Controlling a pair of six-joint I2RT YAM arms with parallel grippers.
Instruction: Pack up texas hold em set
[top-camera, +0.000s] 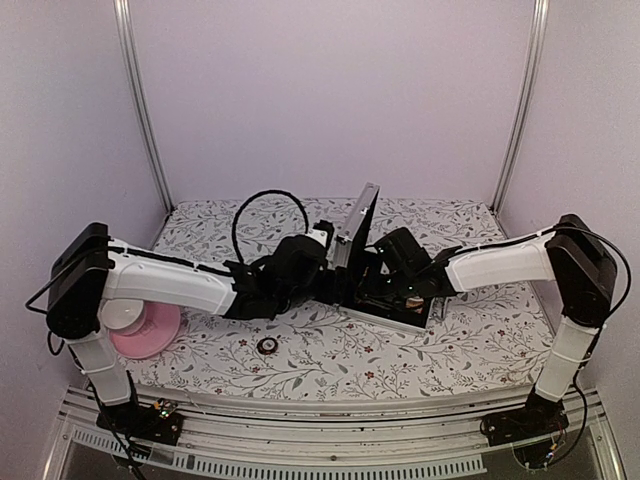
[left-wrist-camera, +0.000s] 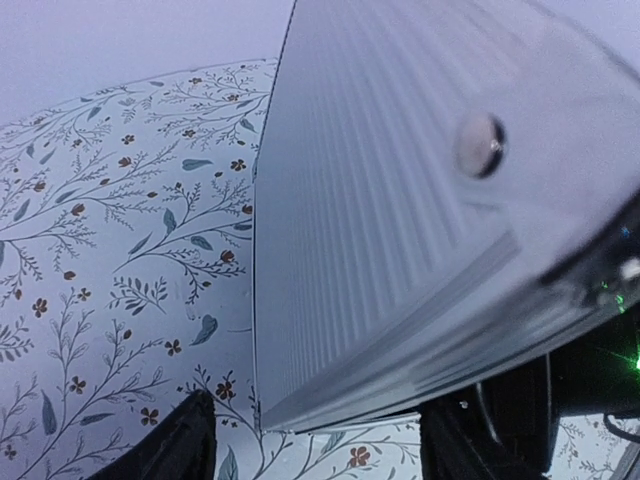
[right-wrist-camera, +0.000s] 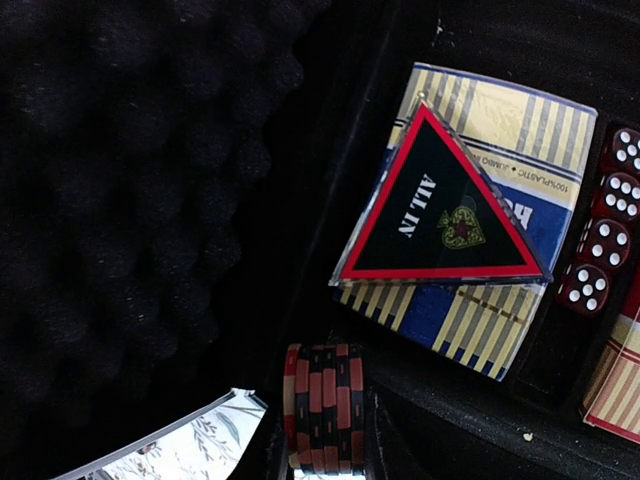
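The silver briefcase (top-camera: 388, 303) lies open mid-table with its ribbed lid (top-camera: 361, 222) standing upright. My left gripper (top-camera: 322, 252) is open at the lid's outer face; in the left wrist view the lid (left-wrist-camera: 400, 220) fills the right part of the frame and its lower edge sits between my spread fingers (left-wrist-camera: 180, 445). My right gripper (top-camera: 402, 287) is inside the case, shut on a stack of red-and-black poker chips (right-wrist-camera: 325, 405) held on edge. A black and red triangular "ALL IN" token (right-wrist-camera: 440, 205) lies on a yellow and blue card pack (right-wrist-camera: 480, 300). Red dice (right-wrist-camera: 600, 240) sit beside it.
A loose round token (top-camera: 267, 345) lies on the floral cloth in front of the left arm. A pink plate (top-camera: 160, 330) with a white bowl (top-camera: 122, 314) stands at the near left. A black cable (top-camera: 265, 205) loops behind the left arm. Another card pack (right-wrist-camera: 615, 385) shows at the right edge.
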